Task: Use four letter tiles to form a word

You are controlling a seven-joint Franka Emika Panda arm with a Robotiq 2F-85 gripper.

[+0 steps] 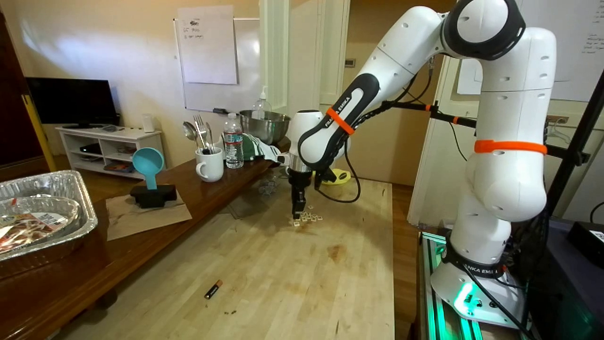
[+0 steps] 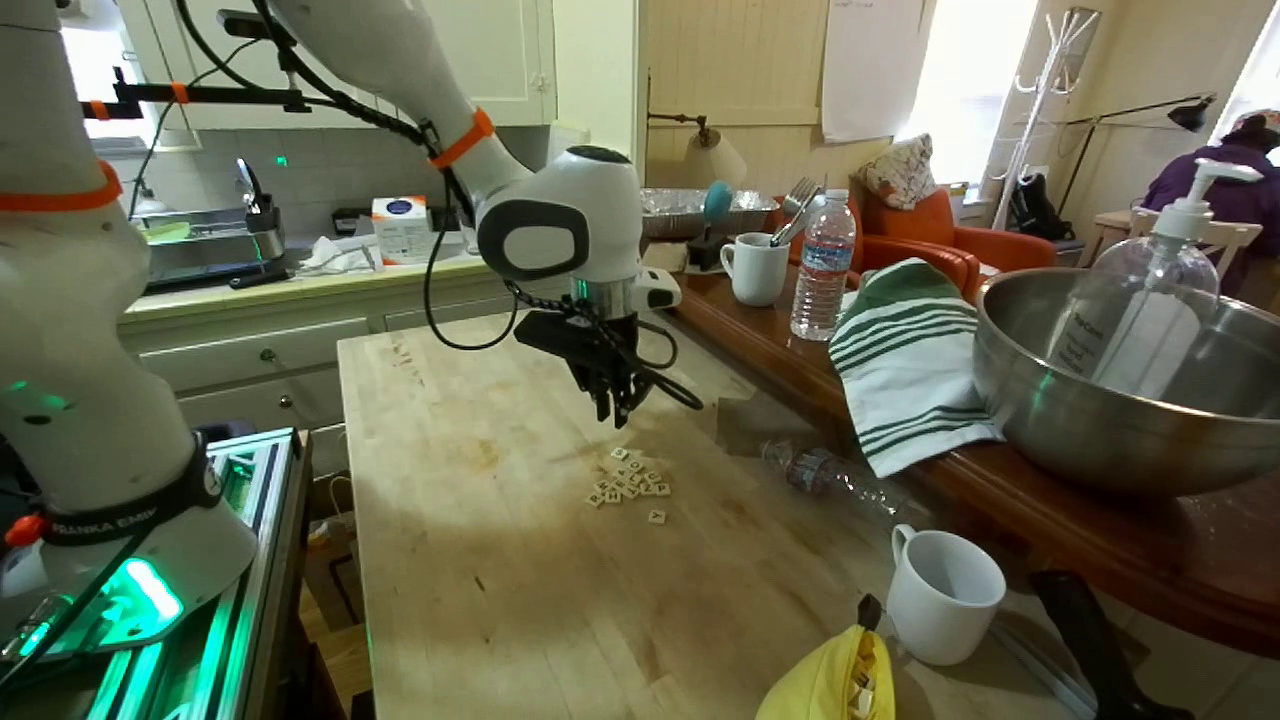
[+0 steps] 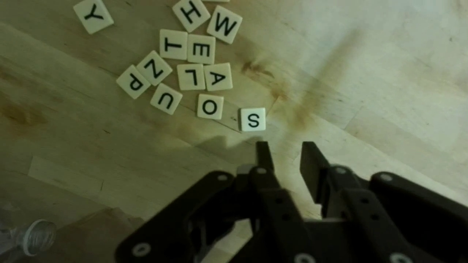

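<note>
- Plainly, only the wrist view gives sharp letters: letter tiles (image 3: 191,77) cluster left of the gripper (image 3: 285,150), its jaws partly spread, the S tile (image 3: 253,119) nearest them.
- In an exterior view, a battery (image 1: 213,289) lies near left on the wooden tabletop (image 1: 292,274); a television (image 1: 73,100) far left.
- In an exterior view, a white mug (image 2: 930,615) stands near right beside a yellow pouch (image 2: 825,672), an orange armchair (image 2: 1000,243) far behind.
</note>
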